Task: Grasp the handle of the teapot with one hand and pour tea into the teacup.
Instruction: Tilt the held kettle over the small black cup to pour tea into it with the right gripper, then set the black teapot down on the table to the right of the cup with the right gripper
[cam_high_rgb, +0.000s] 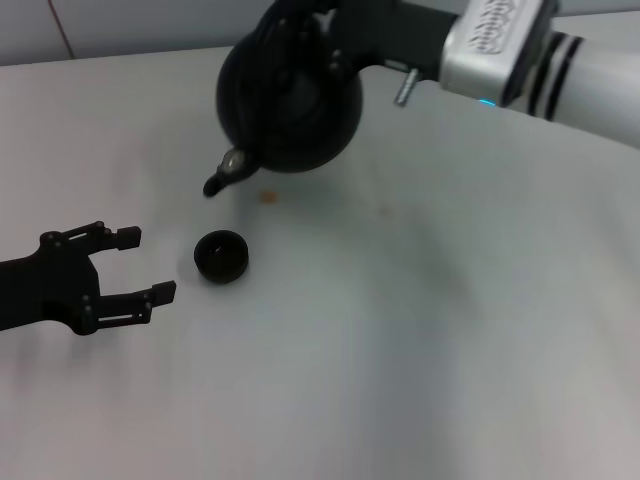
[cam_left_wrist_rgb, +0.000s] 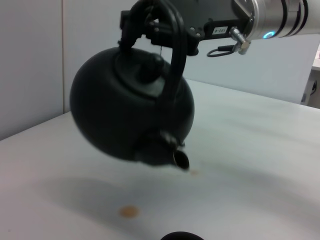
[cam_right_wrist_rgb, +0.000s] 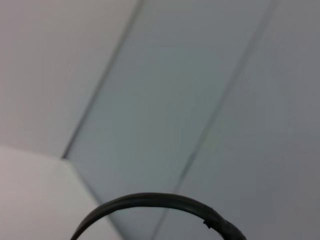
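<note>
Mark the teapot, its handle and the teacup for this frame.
teapot (cam_high_rgb: 300, 110): head view, round body.
handle (cam_left_wrist_rgb: 176, 65): left wrist view, arch's thick side.
teacup (cam_high_rgb: 221, 256): head view, bowl's middle.

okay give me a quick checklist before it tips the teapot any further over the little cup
1. Right hand shut on the handle: ok, teapot is lifted clear of the table.
2. Spout pointing down toward the teacup: ok, the pot is tilted.
3. Spout directly over the teacup: not ok, in the head view it sits short of the cup, on the far side.
4. Teacup upright and free: ok, nothing touches it.
5. Left hand out of the pour path: ok, it is open beside the cup, not touching it.
6. Tea already flowing: cannot tell, no stream visible.
</note>
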